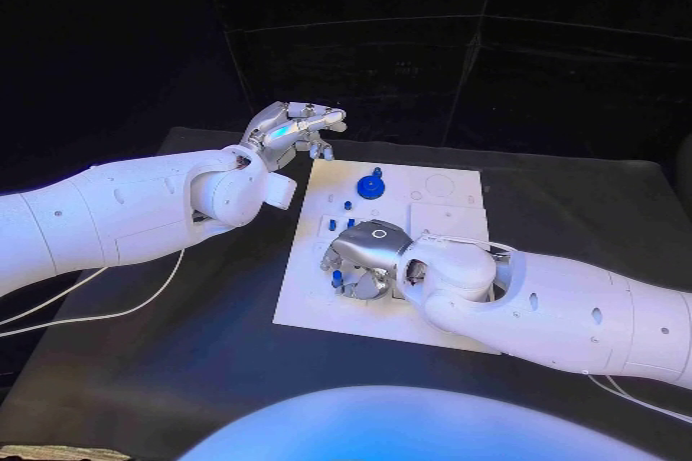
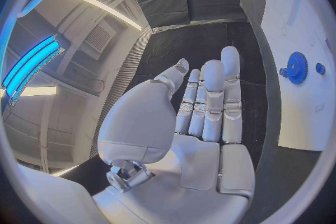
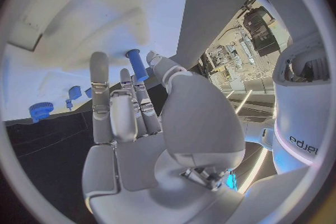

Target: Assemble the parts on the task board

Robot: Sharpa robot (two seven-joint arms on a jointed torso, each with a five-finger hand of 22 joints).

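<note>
The white task board [image 1: 320, 311] lies in the middle of the black table. A blue gear [image 1: 372, 188] stands on its far part, with small blue pegs [image 1: 333, 224] near its left edge. My right hand [image 1: 369, 255] hovers over the board's left middle. In the right wrist view its thumb and fingers are opening, empty, with a blue peg [image 3: 137, 65] beyond them on the board [image 3: 70, 39]. My left hand [image 1: 296, 127] hangs above the table just beyond the board's far left corner. It holds nothing, its fingers [image 2: 212, 95] straight, with the gear [image 2: 297, 67] off to its side.
A raised white square block [image 1: 449, 219] and round recesses [image 1: 437, 188] take up the board's far right part. Black table [image 1: 173, 361] surrounds the board. A white cable [image 1: 101, 306] trails under my left arm.
</note>
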